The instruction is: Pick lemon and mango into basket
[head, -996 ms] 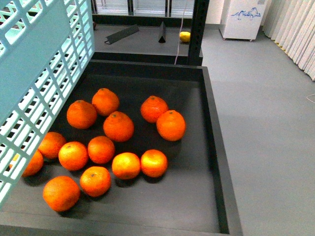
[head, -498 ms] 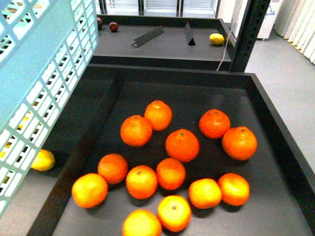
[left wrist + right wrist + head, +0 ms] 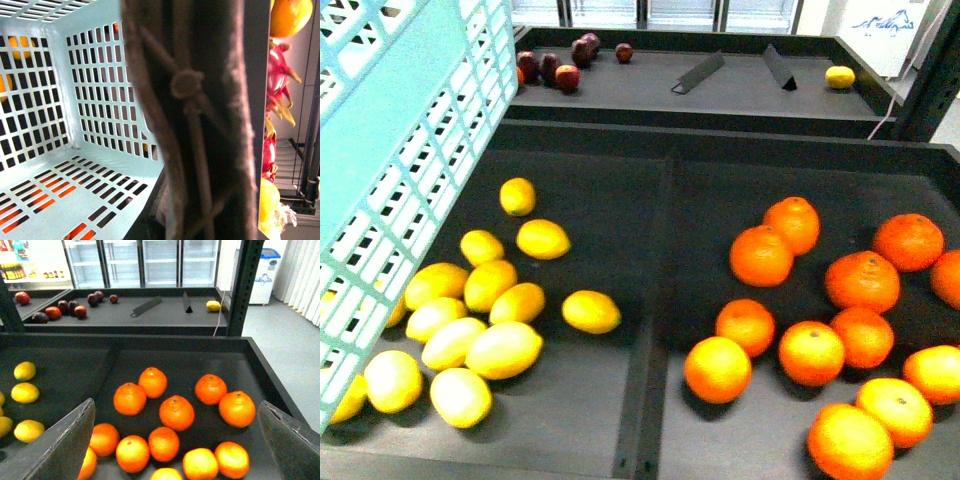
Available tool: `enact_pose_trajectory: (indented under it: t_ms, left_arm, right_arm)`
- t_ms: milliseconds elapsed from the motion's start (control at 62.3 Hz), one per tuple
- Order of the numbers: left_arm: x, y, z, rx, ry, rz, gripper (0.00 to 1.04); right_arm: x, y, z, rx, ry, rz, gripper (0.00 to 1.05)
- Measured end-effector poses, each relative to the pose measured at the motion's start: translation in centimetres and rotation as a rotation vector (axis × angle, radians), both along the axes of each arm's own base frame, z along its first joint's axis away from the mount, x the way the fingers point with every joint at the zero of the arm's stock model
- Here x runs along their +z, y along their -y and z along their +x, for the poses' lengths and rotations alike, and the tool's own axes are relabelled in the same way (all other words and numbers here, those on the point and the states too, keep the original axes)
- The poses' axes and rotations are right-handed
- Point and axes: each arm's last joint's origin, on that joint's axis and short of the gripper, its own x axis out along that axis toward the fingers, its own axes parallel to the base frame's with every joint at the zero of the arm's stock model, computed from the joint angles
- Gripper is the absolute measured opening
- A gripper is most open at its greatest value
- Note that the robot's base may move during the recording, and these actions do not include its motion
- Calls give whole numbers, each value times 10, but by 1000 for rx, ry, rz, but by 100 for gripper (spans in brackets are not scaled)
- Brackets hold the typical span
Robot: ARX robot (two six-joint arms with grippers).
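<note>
Hovering over oranges, right fingers spread, empty; left fingers untellable behind basket handle (shelf labels too blurred).

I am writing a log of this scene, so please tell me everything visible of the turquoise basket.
The basket is light turquoise plastic, and its walls are a lattice of rectangular slots. In the front view it hangs tilted at the upper left, in front of the compartment of lemons, some of which show through its slots. The left wrist view looks inside: the slotted floor has nothing on its visible part. What holds the basket cannot be seen.
</note>
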Motion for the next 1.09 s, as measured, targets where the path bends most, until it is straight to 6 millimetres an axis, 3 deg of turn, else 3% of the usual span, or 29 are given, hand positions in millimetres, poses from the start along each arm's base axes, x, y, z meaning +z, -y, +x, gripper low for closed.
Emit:
enact_pose_trajectory:
  t_ms: [1092]
  left_arm:
    - [0,0,0,1,2,0,4]
  right_arm:
    - [0,0,0,0,0,0,96]
